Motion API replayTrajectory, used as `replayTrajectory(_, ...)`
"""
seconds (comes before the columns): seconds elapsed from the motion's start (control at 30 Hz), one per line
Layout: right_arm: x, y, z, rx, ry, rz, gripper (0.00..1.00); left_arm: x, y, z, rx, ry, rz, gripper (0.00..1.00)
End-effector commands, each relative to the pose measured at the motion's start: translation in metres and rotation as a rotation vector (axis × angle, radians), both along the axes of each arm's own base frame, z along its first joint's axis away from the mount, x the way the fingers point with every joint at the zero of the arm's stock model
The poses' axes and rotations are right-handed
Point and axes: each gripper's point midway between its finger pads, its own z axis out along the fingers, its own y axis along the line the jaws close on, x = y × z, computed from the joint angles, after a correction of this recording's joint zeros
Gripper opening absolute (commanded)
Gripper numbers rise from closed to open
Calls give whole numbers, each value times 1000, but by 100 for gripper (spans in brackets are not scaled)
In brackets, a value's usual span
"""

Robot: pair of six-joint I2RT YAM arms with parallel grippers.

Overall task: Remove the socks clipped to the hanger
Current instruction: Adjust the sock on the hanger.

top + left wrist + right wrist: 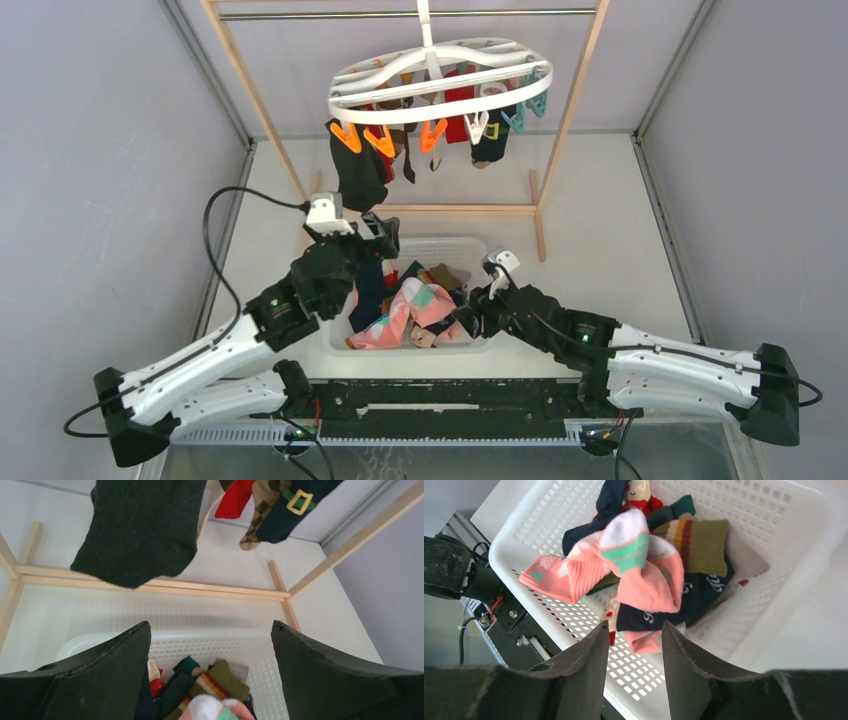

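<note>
Overhead, the hanger is dangling at twelve o'clock from the basket, socks clipped beneath. The left gripper is hovering wide open and empty at the basket's eleven o'clock; the right gripper is gaping partway, empty, at four o'clock.

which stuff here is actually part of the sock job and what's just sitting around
Job:
- hanger
- clipped to it: dark sock, red sock, navy buckle sock

Lying about:
- wooden rack
- white basket
- loose socks piled in it
</note>
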Motion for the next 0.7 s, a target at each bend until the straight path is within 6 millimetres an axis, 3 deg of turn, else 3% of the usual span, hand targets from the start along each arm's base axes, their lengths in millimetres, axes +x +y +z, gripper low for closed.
replayTrajectory(0.0,0,-12,5,52,14,-57,50,27,-10,57,-123,-123,69,91)
replayTrajectory(0.23,-5,-24,6,81,14,-74,50,59,-16,66,-107,-138,198,84)
replayTrajectory(0.5,-9,-28,-1,93,19,-75,50,74,14,47,-112,-135,312,84)
replayTrajectory(0.67,-8,-27,-2,93,19,-73,50,81,33,47,-96,-145,344,84)
